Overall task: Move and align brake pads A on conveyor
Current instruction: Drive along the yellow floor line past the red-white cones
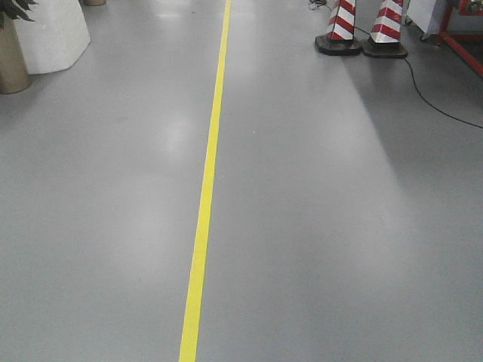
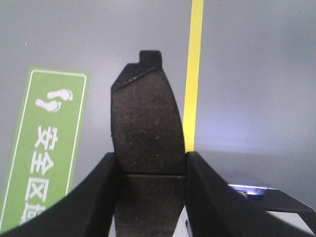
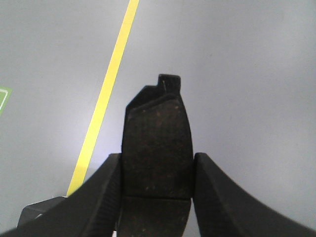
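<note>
We see a smooth grey floor (image 1: 339, 226) w/ soft light glare. A yellow tape line (image 1: 207, 188) runs straight along it, approx. mid-frame. Top right, two red-white striped posts (image 1: 341, 23) stand side by side on black bases; a black cable (image 1: 417, 89) trails from beside them to the right edge. Top left: white block (image 1: 53, 34) & tan pot (image 1: 10, 68). Left wrist view: green floor sticker (image 2: 44, 148) w/ white footprints & Chinese chars, left of the line.

So the left gripper (image 2: 150, 158) is clamped on a brake pad (image 2: 145, 113). The right gripper (image 3: 157, 158) pinches a second brake pad (image 3: 157, 123) likewise.
</note>
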Available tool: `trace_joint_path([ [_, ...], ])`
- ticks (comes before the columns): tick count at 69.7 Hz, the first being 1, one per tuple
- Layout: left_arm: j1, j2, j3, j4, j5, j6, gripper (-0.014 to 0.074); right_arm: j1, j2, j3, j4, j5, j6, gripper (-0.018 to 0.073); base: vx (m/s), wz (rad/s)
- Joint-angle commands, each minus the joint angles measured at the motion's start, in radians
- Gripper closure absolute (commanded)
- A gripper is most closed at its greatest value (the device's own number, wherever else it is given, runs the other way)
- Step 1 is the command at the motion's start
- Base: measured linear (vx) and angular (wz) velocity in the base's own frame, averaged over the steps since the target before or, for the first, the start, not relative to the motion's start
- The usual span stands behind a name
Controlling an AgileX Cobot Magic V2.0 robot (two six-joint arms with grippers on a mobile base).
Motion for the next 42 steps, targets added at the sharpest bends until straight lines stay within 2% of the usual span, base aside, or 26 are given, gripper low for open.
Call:
trace_joint_path([
  [1,0.002,0.004,-0.028,0.013,-0.024,-0.002,0.0603,-0.002,0.000,-0.027,-0.010,-0.064,-0.008,0.0567,0.59,0.04],
  [42,0.002,0.004,-0.028,0.013,-0.024,-0.002,0.0603,-0.002,0.000,-0.027,-0.010,-0.039,-0.008,0.0567,0.66,0.07],
])
